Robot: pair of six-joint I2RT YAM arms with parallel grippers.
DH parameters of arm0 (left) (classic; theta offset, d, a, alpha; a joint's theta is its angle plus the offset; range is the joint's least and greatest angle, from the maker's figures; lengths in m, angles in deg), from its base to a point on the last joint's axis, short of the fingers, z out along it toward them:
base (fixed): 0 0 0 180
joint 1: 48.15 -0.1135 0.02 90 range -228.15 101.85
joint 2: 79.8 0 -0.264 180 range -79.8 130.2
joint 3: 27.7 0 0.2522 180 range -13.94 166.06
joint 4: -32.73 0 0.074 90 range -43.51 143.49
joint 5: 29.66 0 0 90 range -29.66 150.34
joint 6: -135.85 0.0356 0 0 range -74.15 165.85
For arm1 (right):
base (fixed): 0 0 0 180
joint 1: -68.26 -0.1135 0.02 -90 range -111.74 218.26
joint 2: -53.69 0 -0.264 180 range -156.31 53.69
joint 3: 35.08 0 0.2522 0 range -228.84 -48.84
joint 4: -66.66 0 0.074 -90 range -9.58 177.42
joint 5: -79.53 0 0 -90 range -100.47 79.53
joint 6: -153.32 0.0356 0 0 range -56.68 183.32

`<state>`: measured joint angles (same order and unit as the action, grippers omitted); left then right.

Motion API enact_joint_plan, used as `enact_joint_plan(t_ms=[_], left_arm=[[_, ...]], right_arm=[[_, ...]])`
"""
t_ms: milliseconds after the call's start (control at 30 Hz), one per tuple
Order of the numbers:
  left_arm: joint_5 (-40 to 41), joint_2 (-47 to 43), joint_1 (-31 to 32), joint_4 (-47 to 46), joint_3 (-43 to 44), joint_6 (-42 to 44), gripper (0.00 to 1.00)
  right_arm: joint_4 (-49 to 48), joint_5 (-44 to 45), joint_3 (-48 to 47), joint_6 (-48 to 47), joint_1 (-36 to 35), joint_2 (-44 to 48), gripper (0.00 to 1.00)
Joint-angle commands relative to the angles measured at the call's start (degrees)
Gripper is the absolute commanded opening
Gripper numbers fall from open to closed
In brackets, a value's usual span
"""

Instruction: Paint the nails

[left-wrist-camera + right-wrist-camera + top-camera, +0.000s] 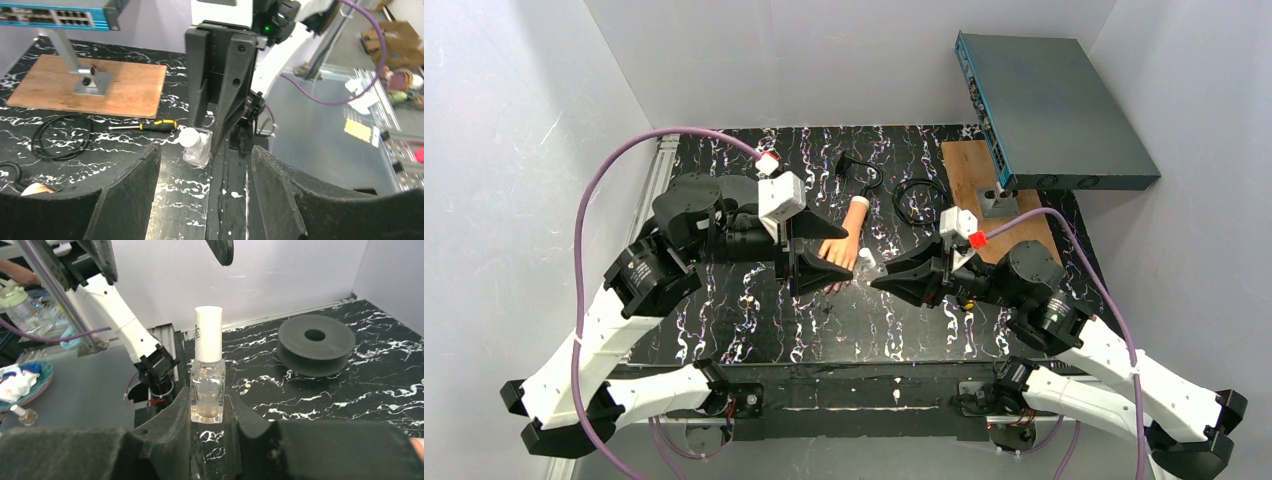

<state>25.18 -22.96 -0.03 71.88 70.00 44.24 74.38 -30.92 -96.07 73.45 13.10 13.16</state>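
Mannequin hand (845, 243): lay far below wide-open left gripper (205, 162); fingers pointed toward it, wrist away; nails indistinct. Right gripper (207, 407) clamped clear bottle (207, 380).

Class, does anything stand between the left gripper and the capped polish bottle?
Nothing visible does. The open left gripper directly faces the bottle, which the right gripper holds; the mannequin hand lies far below.
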Motion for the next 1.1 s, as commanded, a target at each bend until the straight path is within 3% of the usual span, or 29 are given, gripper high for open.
enact_joint_plan(t_ms=[0, 300, 433, 800, 1067], left_arm=[[-7.99, 3.07, 0.16, 9.27, 5.96, 6.83, 0.64], [-10.62, 7.35, 0.15, 15.66, 9.08, 8.95, 0.59], [-9.44, 8.27, 0.14, 15.82, 8.98, 7.68, 0.45], [-11.15, 7.24, 0.14, 18.73, 6.29, 11.08, 0.44], [-11.17, 7.32, 0.18, 18.76, 4.8, 12.12, 0.33]], right_arm=[[0.98, -5.03, -3.64, -0.13, 0.05, -0.59, 0.01], [3.57, -7.19, -4.46, -1.3, 0.06, -1.22, 0.01], [5.56, -8.03, -5.27, -1.84, 0.03, -1.56, 0.01], [10.98, -12.59, -6.88, -3.84, 0.04, -3.15, 0.01], [10.39, -13.47, -7.77, -3.84, 0.04, -4.67, 0.01]])
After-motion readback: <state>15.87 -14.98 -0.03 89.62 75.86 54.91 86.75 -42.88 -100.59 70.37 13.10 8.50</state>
